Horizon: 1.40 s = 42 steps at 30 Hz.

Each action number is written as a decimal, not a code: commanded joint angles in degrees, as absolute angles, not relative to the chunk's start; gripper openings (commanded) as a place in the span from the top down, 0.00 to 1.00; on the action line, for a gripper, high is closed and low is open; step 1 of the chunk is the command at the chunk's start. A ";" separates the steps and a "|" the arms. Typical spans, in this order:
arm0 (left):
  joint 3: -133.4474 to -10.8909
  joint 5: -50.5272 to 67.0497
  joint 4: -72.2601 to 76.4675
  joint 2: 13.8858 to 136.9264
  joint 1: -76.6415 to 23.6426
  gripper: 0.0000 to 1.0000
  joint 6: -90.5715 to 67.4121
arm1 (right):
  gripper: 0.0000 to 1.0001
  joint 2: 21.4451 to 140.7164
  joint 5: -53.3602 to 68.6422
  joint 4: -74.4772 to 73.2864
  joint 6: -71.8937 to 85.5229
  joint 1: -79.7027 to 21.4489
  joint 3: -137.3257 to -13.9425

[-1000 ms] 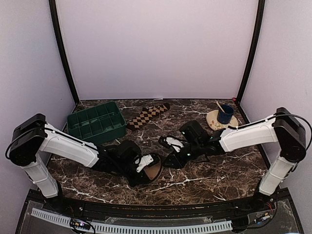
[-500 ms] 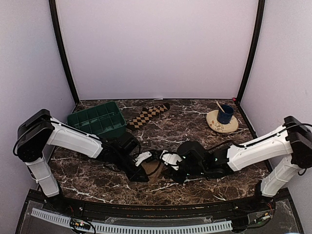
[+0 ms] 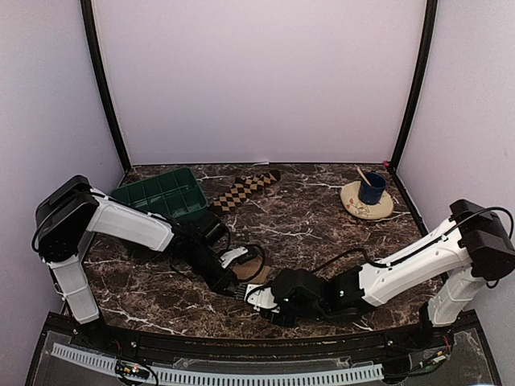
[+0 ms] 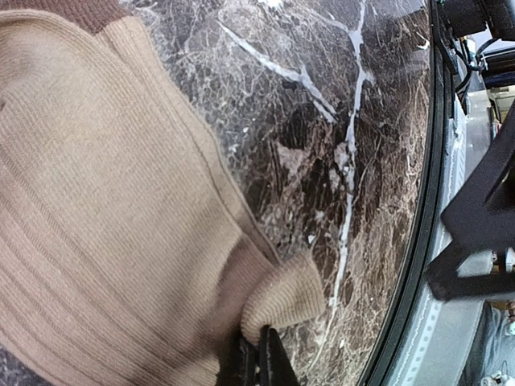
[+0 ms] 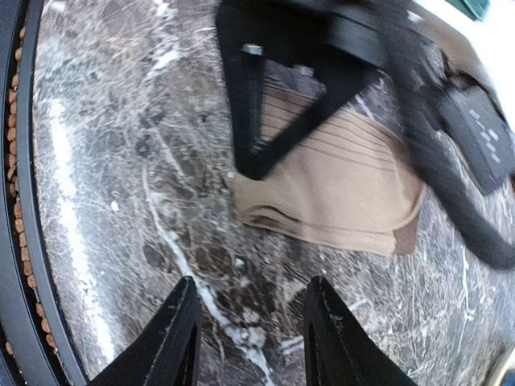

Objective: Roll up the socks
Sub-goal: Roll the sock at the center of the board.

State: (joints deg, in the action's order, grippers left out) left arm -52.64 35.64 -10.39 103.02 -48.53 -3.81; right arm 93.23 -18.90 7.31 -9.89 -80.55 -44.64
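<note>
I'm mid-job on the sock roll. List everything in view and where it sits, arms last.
tan sock: one, tan with a brown end, front centre of the table
checkered sock: one, brown and black, back, right of the tray
green tray: one, dark green, back left
plate: one, beige, back right
blue cup: one, dark blue, on the plate
stick: one, pale, in the cup
table: one, dark marble
left claw: one, black, shut on the tan sock's edge
right claw: one, black, open, empty, beside the tan sock
</note>
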 commanded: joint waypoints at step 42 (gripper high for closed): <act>-60.91 46.35 -23.55 109.60 -44.93 1.00 2.64 | 0.66 110.30 -21.09 5.82 -30.91 -79.02 -55.88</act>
State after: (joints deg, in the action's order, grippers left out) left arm -59.68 44.80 -21.23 109.23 -45.47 1.32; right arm 108.77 -22.65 8.40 -30.17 -79.66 -54.85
